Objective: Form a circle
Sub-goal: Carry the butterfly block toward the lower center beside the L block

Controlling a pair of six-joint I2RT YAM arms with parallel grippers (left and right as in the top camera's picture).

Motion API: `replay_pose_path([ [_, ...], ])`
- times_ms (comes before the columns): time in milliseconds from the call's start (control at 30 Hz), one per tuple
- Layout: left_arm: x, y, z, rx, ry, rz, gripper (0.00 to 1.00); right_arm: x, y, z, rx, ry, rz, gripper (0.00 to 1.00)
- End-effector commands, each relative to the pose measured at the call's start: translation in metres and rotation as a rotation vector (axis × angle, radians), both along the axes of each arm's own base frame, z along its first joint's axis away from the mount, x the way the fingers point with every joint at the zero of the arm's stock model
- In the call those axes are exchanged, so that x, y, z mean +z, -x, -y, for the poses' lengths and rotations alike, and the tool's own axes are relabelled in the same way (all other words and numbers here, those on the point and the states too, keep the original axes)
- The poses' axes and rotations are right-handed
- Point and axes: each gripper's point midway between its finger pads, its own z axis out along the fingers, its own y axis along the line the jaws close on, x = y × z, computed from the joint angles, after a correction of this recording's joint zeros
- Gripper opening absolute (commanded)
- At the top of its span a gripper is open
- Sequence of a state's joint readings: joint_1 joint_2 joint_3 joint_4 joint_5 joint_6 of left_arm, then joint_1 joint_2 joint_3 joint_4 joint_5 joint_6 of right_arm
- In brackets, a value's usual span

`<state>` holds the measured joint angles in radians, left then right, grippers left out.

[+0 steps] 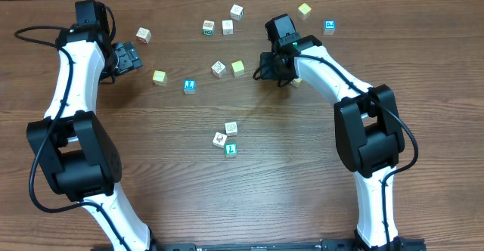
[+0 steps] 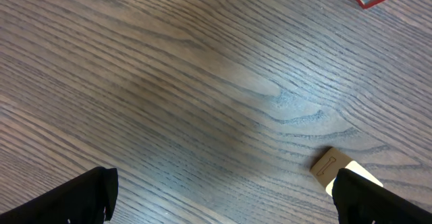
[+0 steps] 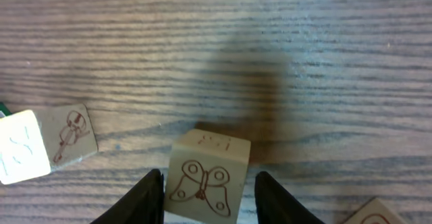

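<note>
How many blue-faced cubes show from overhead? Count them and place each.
2. One blue-faced cube lies far right, beyond the right arm; the other sits left of centre. The arms may hide more.

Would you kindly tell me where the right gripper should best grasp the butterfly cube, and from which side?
Take the butterfly cube by its two side faces, left and right of the drawing, coming down over it. Those faces are parallel and unobstructed, and the right gripper straddles them.
</note>
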<state>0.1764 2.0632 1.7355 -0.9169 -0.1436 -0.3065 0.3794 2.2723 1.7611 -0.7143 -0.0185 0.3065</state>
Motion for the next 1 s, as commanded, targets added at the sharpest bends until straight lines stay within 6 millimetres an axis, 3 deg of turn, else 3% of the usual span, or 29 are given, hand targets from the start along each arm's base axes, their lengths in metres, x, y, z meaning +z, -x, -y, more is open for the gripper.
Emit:
replay_pose_path([
  [0,0.003,0.0,0.002,-0.012,-0.008,0.003,1.0,0.022,-0.011,0.003,-0.01,0.003,0.061,0.36],
  [100,0.003,0.0,0.002,-0.012,-0.008,0.003,1.0,0.042,-0.016,0.003,-0.014,-0.004,0.077,0.25],
  [333,0.003,0.0,0.002,-0.013,-0.008,0.003,1.0,0.115,-0.01,0.006,0.005,-0.011,0.123,0.24],
  [467,0.003,0.0,0.002,-0.012,-0.008,0.003,0.99,0.154,0.016,0.015,0.005,-0.002,0.092,0.24],
  [567,0.003,0.0,0.002,-0.012,-0.008,0.003,1.0,0.175,0.051,0.027,0.008,0.011,0.024,0.24],
  [733,0.003,0.0,0.002,-0.012,-0.008,0.003,1.0,0.172,0.096,0.028,0.039,-0.012,-0.144,0.24],
  [967,0.003,0.0,0.002,-0.012,-0.008,0.003,1.0,0.13,0.148,0.021,0.076,-0.005,-0.379,0.24],
])
